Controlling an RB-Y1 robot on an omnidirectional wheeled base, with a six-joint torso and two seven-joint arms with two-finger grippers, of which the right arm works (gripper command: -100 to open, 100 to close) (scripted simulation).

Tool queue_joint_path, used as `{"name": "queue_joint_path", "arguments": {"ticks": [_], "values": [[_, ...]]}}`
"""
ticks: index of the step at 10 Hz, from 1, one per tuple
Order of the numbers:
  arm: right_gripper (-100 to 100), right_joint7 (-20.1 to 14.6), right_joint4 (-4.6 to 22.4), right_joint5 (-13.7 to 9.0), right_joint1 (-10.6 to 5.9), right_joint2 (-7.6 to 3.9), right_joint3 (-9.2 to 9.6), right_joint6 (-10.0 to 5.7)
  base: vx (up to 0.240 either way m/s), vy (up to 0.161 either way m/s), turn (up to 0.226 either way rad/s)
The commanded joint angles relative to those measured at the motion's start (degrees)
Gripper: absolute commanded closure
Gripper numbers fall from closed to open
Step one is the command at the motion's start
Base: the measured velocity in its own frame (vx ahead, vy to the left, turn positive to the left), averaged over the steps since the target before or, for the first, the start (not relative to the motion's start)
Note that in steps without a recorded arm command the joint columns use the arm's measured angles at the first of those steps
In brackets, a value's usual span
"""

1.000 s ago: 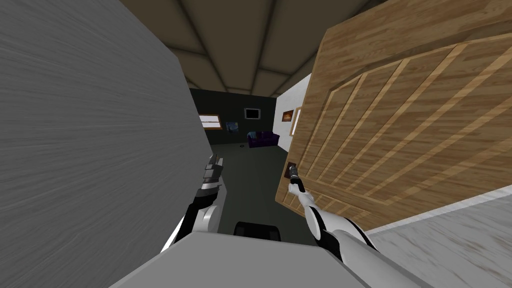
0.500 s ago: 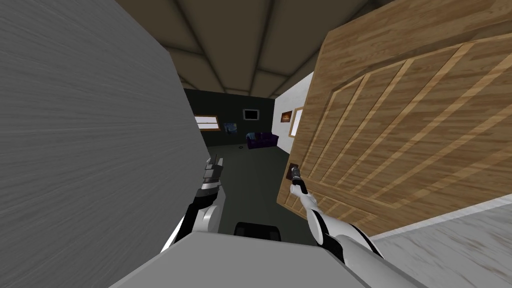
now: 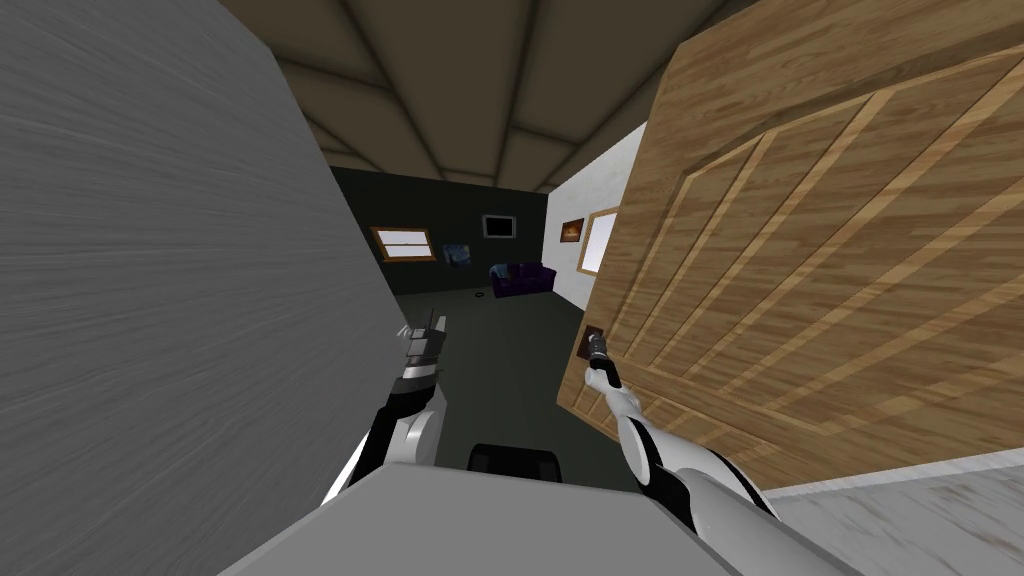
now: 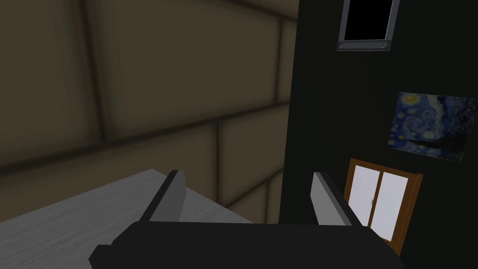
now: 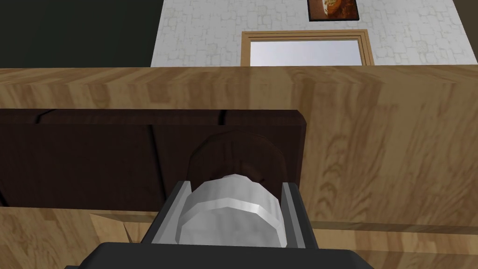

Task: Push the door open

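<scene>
A panelled wooden door (image 3: 820,250) stands partly open on my right, its free edge toward the middle of the head view. My right gripper (image 3: 596,347) is at the door's dark plate (image 5: 93,159), and its fingers (image 5: 170,215) press both sides of a silver knob (image 5: 233,210). The door's wooden face (image 5: 387,149) runs behind the plate. My left gripper (image 3: 428,335) hangs open beside the grey wall (image 3: 150,300), its fingers (image 4: 170,198) wide apart with nothing between them.
Through the gap lies a dim room with a purple sofa (image 3: 522,279), a window (image 3: 404,243), a painting (image 3: 459,256) and a screen (image 3: 499,226) on the dark far wall. A white wall (image 3: 585,215) with a window (image 5: 305,51) runs behind the door. A pale wall shows lower right.
The door has swung further open to the right, widening the gap. My right gripper has stayed shut on the knob and followed it slightly right. The left arm has held still.
</scene>
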Motion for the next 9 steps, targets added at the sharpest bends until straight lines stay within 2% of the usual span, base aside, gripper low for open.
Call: {"name": "queue_joint_path", "arguments": {"ticks": [1, 2, 4, 7, 8, 9], "values": [[100, 0.0, 0.0, 0.0, 0.0, 0.0, 0.0, 0.0, 0.012, -0.001, -0.001], [100, 0.36, 0.26, -0.39, 0.18, -0.47, -0.85, -0.2, 0.12, 0.023, -0.029], [100, 0.46, 0.37, -0.49, 0.23, -0.58, -1.06, -0.23, 0.134, 0.033, -0.043], [100, 0.46, 0.3, -0.49, 0.23, -0.58, -1.06, -0.23, 0.026, -0.013, 0.008], [100, 0.94, 0.49, -0.96, 0.47, -1.07, -2.07, -0.35, 0.14, 0.021, -0.041], [100, 0.94, 0.49, -0.96, 0.47, -1.07, -2.07, -0.35, 0.153, 0.043, -0.049]]}}
